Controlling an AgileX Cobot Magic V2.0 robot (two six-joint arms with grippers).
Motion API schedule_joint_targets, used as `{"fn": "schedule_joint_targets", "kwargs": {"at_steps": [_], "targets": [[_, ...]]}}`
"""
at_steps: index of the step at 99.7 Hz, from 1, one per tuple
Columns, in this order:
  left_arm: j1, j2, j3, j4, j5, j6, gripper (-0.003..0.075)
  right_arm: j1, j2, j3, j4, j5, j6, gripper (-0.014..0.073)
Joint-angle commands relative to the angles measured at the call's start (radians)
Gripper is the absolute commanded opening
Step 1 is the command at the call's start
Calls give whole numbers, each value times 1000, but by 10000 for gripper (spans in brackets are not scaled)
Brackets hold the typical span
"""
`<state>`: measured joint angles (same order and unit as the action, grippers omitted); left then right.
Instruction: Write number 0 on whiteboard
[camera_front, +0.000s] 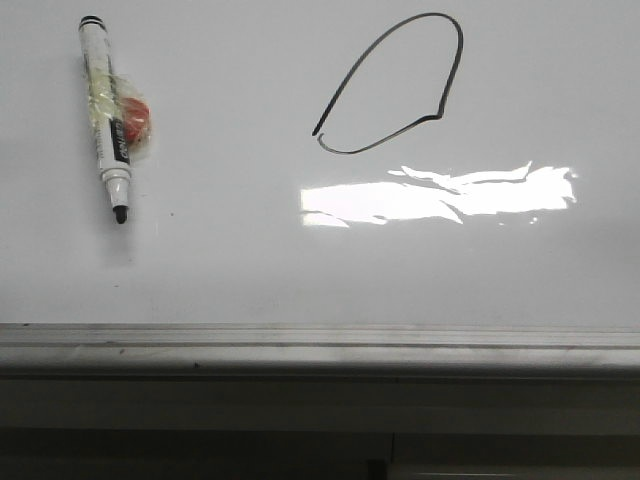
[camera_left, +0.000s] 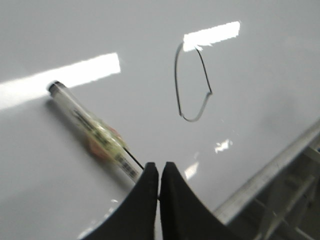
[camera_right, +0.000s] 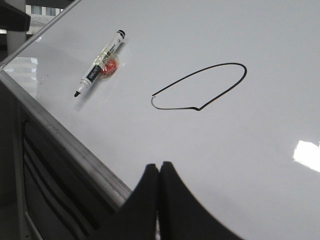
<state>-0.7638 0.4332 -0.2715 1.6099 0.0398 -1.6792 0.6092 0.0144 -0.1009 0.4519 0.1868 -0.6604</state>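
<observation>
The 0 (camera_front: 395, 85) is sitting drawn on the whiteboard (camera_front: 560, 270), left of its middle a marker (camera_front: 107, 115) is lying uncapped, apparently with tape around it. Both the left gripper (camera_left: 159, 172) and right gripper (camera_right: 159, 172) are hanging closed, holding nothing

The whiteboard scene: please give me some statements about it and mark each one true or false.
1. A black loop, the number 0, is drawn on the whiteboard. True.
2. The marker is held by the left gripper. False: it lies on the board, nothing holding it.
3. The marker's cap is off. True: its dark tip is bare.
4. The right gripper has its jaws wide open. False: they are shut, holding nothing.
5. The loop is fully closed. False: a small gap stays at one end.
</observation>
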Motion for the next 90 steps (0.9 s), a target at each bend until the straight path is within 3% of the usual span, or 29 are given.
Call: {"fn": "schedule_joint_targets", "kwargs": {"at_steps": [1,31,48,66,73,85,90], "targets": [[68,-73,-35,-5,40,0,-20,-7,12,-28,8,-76,-1,-69],[445,-392,-20,-5,27,0,-20,-7,12,-28,8,-76,-1,-69],[557,-431,-13,-5,20,0,-20,-7,12,-28,8,-76,-1,-69],[607,-431,-6,-29,-15,35,-20,-7,12,-28,8,-76,-1,-69],[607,-431,-5,-282,3,291,-20,-7,12,-28,8,-76,-1,-69],[608,-431,-5,-909,50,985,-20,-7,12,-28,8,-76,-1,-69],[608,-431,-10,-1178,97,1336,-20,-7,12,-28,8,-76,-1,-69]]}}
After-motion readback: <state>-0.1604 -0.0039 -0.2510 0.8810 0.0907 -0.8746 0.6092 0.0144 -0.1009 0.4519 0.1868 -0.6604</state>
